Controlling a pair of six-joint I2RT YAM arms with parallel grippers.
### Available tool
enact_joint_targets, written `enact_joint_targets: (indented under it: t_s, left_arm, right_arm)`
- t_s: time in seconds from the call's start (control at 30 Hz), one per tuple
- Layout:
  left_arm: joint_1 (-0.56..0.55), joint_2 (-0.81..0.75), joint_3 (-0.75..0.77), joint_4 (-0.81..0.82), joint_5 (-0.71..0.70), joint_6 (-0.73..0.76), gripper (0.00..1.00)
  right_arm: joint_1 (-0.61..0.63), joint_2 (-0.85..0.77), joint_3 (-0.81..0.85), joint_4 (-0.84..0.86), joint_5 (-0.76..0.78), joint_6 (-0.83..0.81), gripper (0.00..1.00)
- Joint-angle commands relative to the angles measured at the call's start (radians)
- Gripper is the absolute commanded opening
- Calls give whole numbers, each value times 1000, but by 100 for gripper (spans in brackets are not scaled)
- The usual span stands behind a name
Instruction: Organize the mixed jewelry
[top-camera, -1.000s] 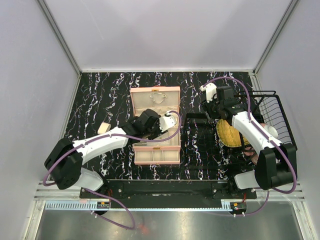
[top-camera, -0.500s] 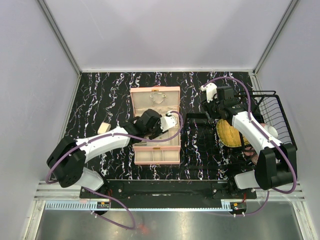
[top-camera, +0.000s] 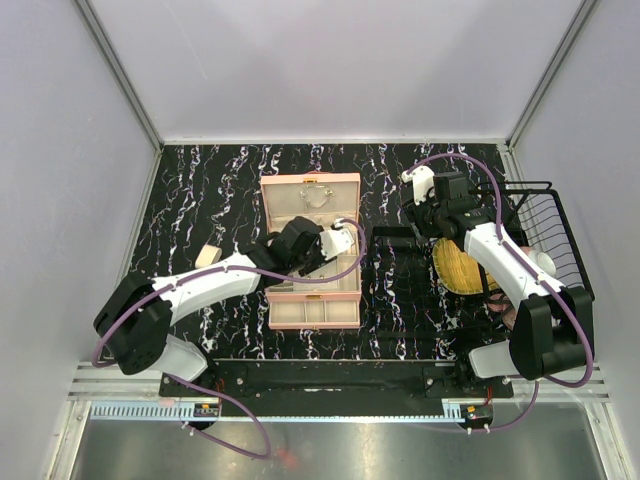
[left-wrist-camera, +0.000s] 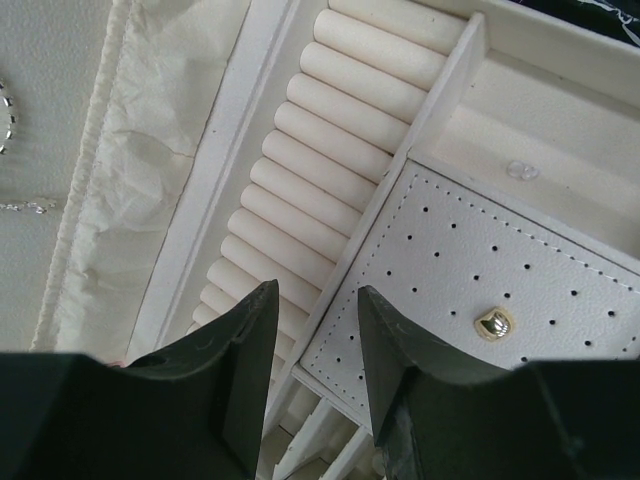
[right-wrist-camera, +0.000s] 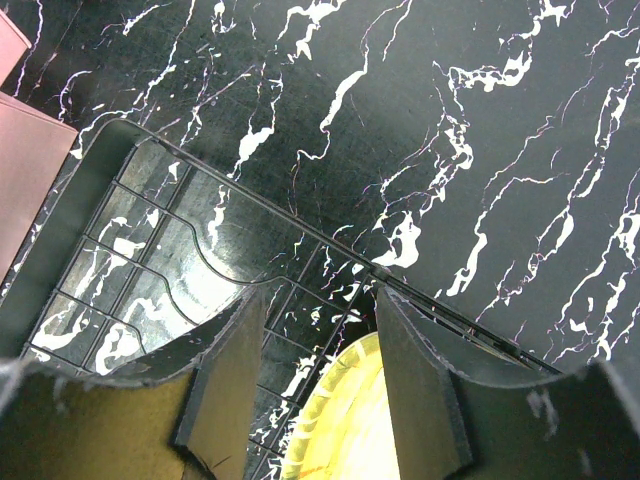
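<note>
From above, the left arm (top-camera: 215, 280) crosses the pink case (top-camera: 300, 318) and covers its middle trays. The specks of jewelry (top-camera: 318, 195) in the lid are too small to name (a pale loop at most). In the left wrist view a beaded chain (left-wrist-camera: 3, 115) is cut off at the 9 o'clock edge. The lowest ring rolls (left-wrist-camera: 330, 150) vanish behind the fingers (left-wrist-camera: 245, 370) of the left gripper (left-wrist-camera: 315, 295), and a clear blob (left-wrist-camera: 520, 170) toward 2 o'clock is too faint to identify. In the right wrist view the yellow plate (right-wrist-camera: 335, 430) is cut by the 6 o'clock edge, and only a corner of the case shows at 9 o'clock.
</note>
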Motion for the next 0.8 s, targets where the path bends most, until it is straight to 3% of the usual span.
enact_joint_targets:
  t_s: [0.0,0.37,0.57,0.77]
  left_arm:
    - [6,-9,38,46,-5,-27,43]
    - [33,-159,70,-49,51,-96,43]
    - [171,-283,79,-222,166,-82,44]
    - [360,-389,78,-446,283,39,44]
  right_arm:
    - [-6,-1,1,10,-7,-1,55]
    - [-6,-10,1,10,-8,-1,55]
    - [-8,-29,-1,7,-27,2,55]
    - [-6,-38,6,0,-54,4,56]
